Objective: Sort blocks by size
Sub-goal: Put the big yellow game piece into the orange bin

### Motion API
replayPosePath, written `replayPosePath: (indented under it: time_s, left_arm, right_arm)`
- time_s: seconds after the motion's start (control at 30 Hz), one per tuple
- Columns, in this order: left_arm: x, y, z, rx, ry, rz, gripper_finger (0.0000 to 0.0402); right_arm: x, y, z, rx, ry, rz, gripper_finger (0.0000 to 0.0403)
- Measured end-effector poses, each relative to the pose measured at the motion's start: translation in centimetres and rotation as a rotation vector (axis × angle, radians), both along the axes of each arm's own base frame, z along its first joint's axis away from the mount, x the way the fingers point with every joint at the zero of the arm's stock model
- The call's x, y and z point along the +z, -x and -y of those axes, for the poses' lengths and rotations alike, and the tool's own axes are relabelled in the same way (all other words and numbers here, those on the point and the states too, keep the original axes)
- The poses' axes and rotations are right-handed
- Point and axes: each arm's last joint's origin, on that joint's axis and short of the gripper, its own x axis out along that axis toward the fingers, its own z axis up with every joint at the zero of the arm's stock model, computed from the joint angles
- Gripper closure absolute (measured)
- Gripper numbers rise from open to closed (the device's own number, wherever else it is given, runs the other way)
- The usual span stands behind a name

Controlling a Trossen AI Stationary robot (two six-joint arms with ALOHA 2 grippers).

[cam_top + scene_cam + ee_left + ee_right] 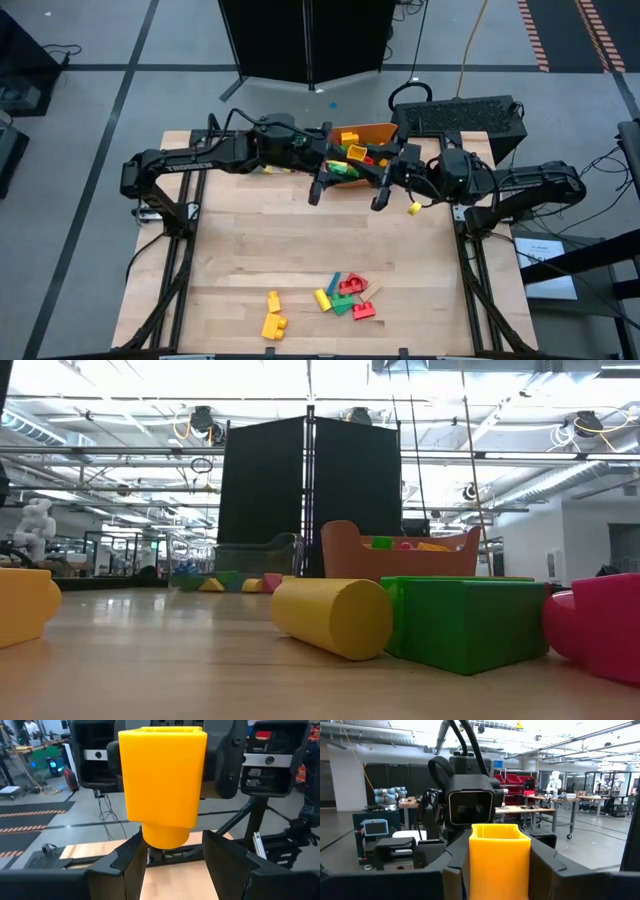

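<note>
A big yellow block (162, 772), with a square hollow body and a round lower end, is held in the air over the table's far middle, by the orange tub (368, 133). My right gripper (500, 865) is shut on it. My left gripper (172, 852) faces it, open, with its fingers on either side of the round end (165, 834). More blocks (345, 295) lie loose on the table near its front edge. They show close up in the low view (335, 615). My right gripper pinches the yellow block's square body (500, 860) between its two fingers, one on each flat side. The fingers come level from the table's right. The block stands upright with its open end up, clear of the table.
The orange tub (400, 550) holds several blocks. A clear tray (255, 555) with blocks beside it shows at the back in the low view. Two yellow blocks (272, 315) lie at the near left. There is bare wood across the table's middle.
</note>
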Motion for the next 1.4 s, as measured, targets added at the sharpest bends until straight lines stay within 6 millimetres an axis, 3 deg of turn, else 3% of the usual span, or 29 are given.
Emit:
replayPosePath:
  time_s: [0.37, 0.83, 1.07, 1.27, 1.4]
  left_arm:
    - [0.7, -0.1, 0.0, 0.014, 0.003, 0.076, 0.021]
    - [-0.2, -1.1, 0.0, 0.007, 0.011, 0.065, 0.0213]
    - [-0.2, -1.1, 0.0, 0.004, 0.01, 0.066, 0.0291]
    - [-0.2, -1.1, 0.1, -0.002, 0.004, 0.067, 0.029]
    - [-0.1, -1.0, -0.2, 0.009, -0.016, 0.073, 0.029]
  right_arm:
    - [0.0, -0.2, 0.0, -0.004, 0.006, -0.001, 0.0291]
    - [-0.7, -1.1, -0.1, 0.019, -0.002, -0.011, 0.0291]
    - [-0.6, -1.0, -0.1, 0.027, -0.006, 0.002, 0.0255]
    - [-0.6, -1.0, -0.1, 0.029, 0.007, -0.002, 0.0275]
    - [-0.2, -0.7, 0.0, 0.014, 0.051, 0.003, 0.0264]
